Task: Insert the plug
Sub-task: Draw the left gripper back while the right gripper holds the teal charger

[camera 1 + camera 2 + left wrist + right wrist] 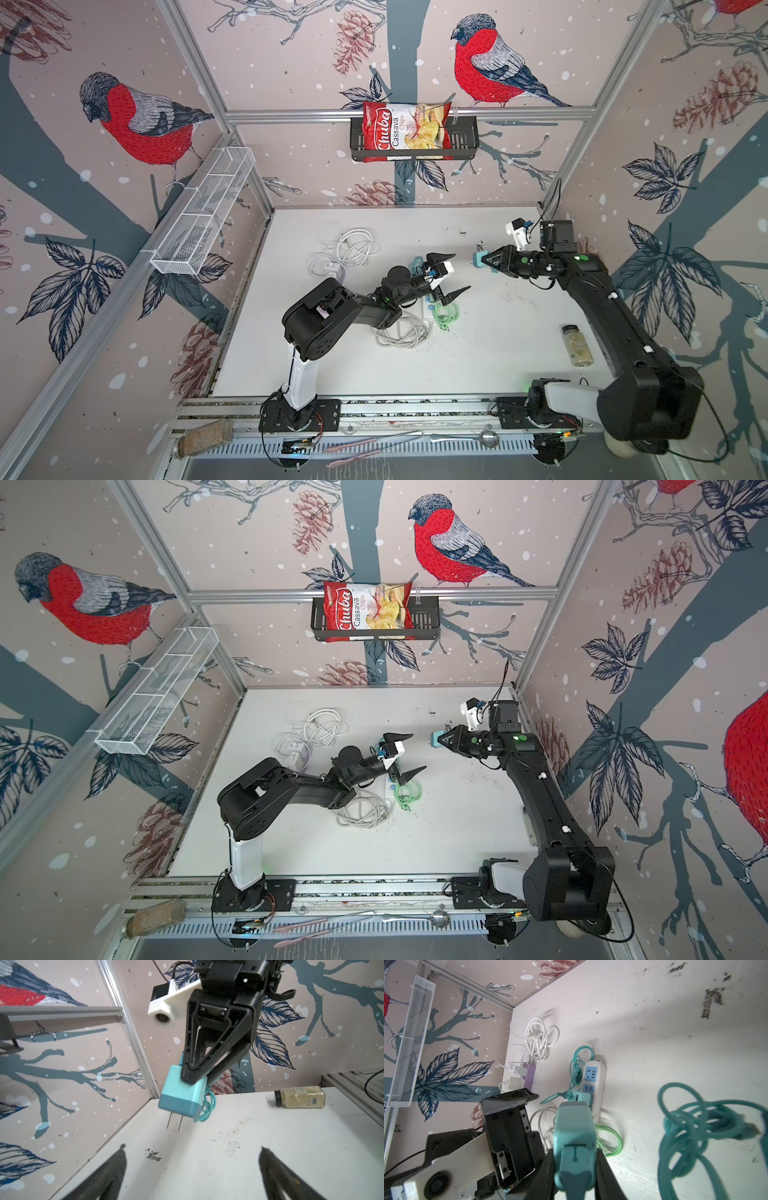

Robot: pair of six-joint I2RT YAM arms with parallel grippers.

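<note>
Both top views: high overhead, down on whole tabletop (498, 353), near-identical. Left wrist: low, close, facing right arm (224, 991). Right wrist: close, facing left arm (508, 1136), power strip (593, 1084).

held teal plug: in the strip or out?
Out: the right gripper holds the teal plug in the air, prongs bare, away from the power strip.

Teal plug (178, 1095) with 2 silver prongs (180, 1124); white power strip (601, 1084) with blue sockets (591, 1073); beside it, a green cable (618, 1140).
</note>
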